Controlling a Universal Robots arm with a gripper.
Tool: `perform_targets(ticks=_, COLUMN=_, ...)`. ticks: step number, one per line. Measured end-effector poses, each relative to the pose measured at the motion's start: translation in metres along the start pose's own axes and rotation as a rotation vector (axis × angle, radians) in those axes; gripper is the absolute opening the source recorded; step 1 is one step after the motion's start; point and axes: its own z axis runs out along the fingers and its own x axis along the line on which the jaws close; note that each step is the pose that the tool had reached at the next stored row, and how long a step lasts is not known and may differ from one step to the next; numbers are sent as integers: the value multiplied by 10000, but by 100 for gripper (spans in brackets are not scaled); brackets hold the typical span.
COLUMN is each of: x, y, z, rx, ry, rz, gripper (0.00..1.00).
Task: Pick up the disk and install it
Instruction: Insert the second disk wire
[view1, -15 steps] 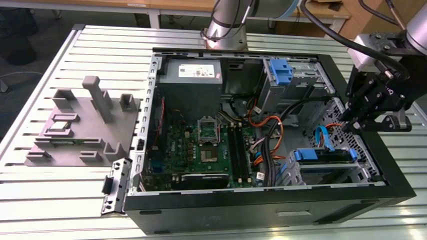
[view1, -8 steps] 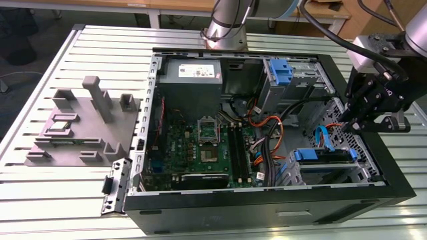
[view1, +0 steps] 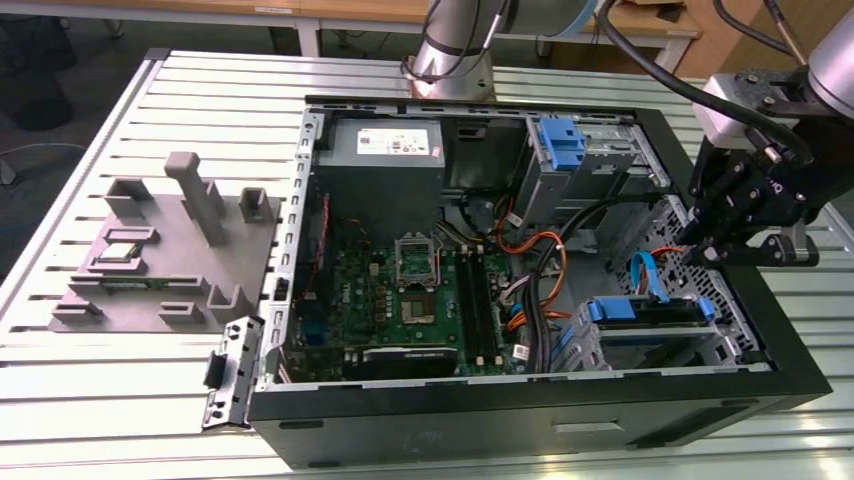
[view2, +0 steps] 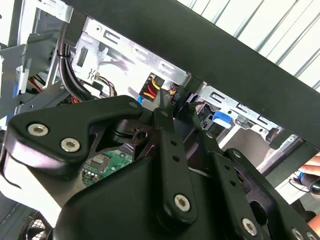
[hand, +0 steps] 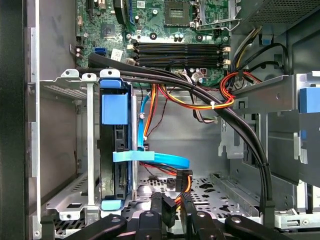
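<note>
**Disk seated in the lower cage; end effector empty beside it**

Exterior view, from its left to its right:
- Grey fixture block (view1: 160, 250) on the slotted bench (view1: 120, 400), standing apart from the open computer case (view1: 534, 415).
- Motherboard (view1: 414, 290) is mid-case, with the grey power supply (view1: 387, 145) behind it.
- The disk (view1: 647, 311) sits in the drive cage (view1: 721, 345) at the case's near corner, on the exterior view's right. Its blue carrier faces up.
- The end effector (view1: 727, 255) hangs just above and beside that cage. It is pressed nearly together, with nothing pinched.

Handling, as I judge it:
- The disk is stiff, dense and fairly heavy for its size.
- Its metal faces are smooth and likely slippery, and it will not tolerate knocks.
- The best hold is across the blue carrier's long edges, keeping off the label face and connector end.

What each view adds:
- The first wrist view shows the disk (hand: 120, 145) edge-on between the cage rails, its blue tab toward the motherboard.
- A blue flat cable (hand: 160, 160) crosses beside it, and orange-and-red wiring (hand: 182, 176) lies close to the end effector (hand: 174, 207). The exterior view shows all of this less closely.
- The second wrist view shows the cage's silver sheet metal (view2: 130, 60) under the case's black wall.
</note>
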Motion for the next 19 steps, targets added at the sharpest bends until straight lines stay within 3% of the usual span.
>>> perform_targets(ticks=3, x=0, y=0, z=1, rx=1, ry=0, rz=0, gripper=28)
perform_targets(ticks=4, x=0, y=0, z=1, rx=0, ry=0, rz=0, gripper=22)
perform_targets(ticks=6, x=0, y=0, z=2, rx=0, ry=0, rz=0, gripper=22)
perform_targets(ticks=7, x=0, y=0, z=2, rx=0, ry=0, rz=0, gripper=17)
perform_targets(ticks=15, x=12, y=6, z=5, rx=9, ry=-5, rz=-1, gripper=17)
perform_targets(ticks=19, x=50, y=53, z=1, rx=91, ry=-3, rz=-7, gripper=17)
